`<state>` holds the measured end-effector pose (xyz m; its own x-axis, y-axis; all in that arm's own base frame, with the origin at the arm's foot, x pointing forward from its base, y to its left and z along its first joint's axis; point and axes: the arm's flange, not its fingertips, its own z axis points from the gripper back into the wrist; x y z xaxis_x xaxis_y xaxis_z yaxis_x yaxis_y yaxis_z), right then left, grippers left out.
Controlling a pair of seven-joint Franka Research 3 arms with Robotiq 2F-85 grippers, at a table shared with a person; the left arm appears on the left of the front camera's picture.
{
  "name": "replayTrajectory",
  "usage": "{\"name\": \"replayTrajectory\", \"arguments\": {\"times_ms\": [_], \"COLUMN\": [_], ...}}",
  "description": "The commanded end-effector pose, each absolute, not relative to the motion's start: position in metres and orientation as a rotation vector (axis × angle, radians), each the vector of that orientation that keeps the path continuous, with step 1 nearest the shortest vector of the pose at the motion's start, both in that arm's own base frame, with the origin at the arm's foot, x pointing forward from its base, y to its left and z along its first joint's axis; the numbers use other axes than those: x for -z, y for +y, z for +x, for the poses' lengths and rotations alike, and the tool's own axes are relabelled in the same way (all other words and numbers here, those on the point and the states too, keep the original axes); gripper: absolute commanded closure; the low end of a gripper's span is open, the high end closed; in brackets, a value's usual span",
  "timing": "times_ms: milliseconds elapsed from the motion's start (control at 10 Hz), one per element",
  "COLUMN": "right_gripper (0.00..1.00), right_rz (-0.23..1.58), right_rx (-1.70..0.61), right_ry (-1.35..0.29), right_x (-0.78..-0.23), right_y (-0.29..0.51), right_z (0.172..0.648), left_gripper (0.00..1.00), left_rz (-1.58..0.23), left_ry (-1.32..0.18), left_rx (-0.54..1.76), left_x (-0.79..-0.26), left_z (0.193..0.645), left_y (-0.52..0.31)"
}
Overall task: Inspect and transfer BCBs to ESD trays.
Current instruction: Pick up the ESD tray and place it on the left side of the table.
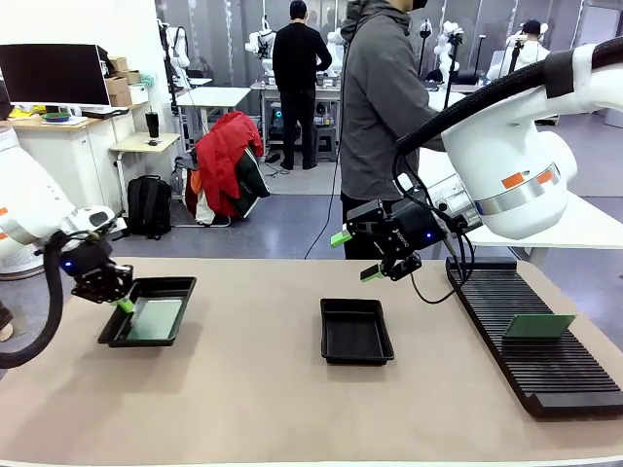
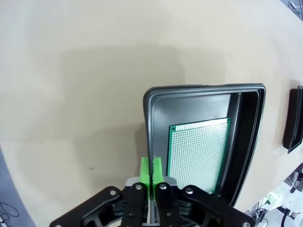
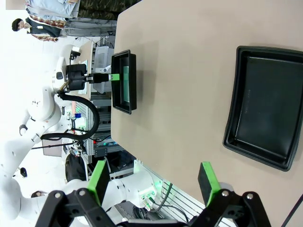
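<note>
Green pads [image 2: 146,170] of the left jaws sit closest to the left wrist camera, closed on the side rim of the left ESD tray [image 2: 203,88]. One BCB [image 2: 199,151] lies flat on that tray's floor, just beside the shut pads on the inner side of the rim. From the front, these jaws hang at the tray's left edge near the left side of the tabletop [image 1: 253,409]. The right jaws stand wide apart, gripping nothing, raised over the tabletop just beyond the middle ESD tray [image 1: 356,361], whose black floor shows; through the right wrist camera that tray lies ahead of the spread pads, off to one side. A second BCB [image 1: 538,326] stands on edge in the black slotted rack [image 1: 545,384] at the right, well apart from both jaws
</note>
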<state>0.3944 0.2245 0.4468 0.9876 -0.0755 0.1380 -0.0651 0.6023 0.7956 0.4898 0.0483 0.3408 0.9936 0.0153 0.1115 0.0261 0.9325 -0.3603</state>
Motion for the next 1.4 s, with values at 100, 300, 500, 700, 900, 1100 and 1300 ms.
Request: {"name": "replayTrajectory", "arguments": {"times_ms": [100,300,500,700,900,1100,1300], "right_gripper": [0.0,0.0,0.0,0.0,0.0,0.0,0.0], "right_rz": [0.919,0.919,0.919,0.919,0.919,0.919,0.919], "right_rx": [0.02,0.02,0.02,0.02,0.02,0.02,0.02], "right_ry": [-0.164,-0.164,-0.164,-0.164,-0.164,-0.164,-0.164], "right_x": [-0.449,-0.449,-0.449,-0.449,-0.449,-0.449,-0.449], "right_y": [0.225,0.225,0.225,0.225,0.225,0.225,0.225], "right_z": [0.394,0.394,0.394,0.394,0.394,0.394,0.394], "left_gripper": [1.0,1.0,1.0,1.0,1.0,1.0,1.0], "left_rz": [-0.387,-0.381,-0.347,-0.342,-0.337,-0.317,-0.342], "left_ry": [-0.123,-0.114,-0.107,-0.116,-0.125,-0.129,-0.103], "left_rx": [0.016,0.006,-0.002,0.003,0.015,0.037,-0.01], "left_x": [-0.333,-0.326,-0.319,-0.311,-0.304,-0.3,-0.307], "left_z": [0.488,0.489,0.49,0.489,0.484,0.48,0.487], "left_y": [0.08,0.093,0.096,0.098,0.099,0.097,0.094]}}
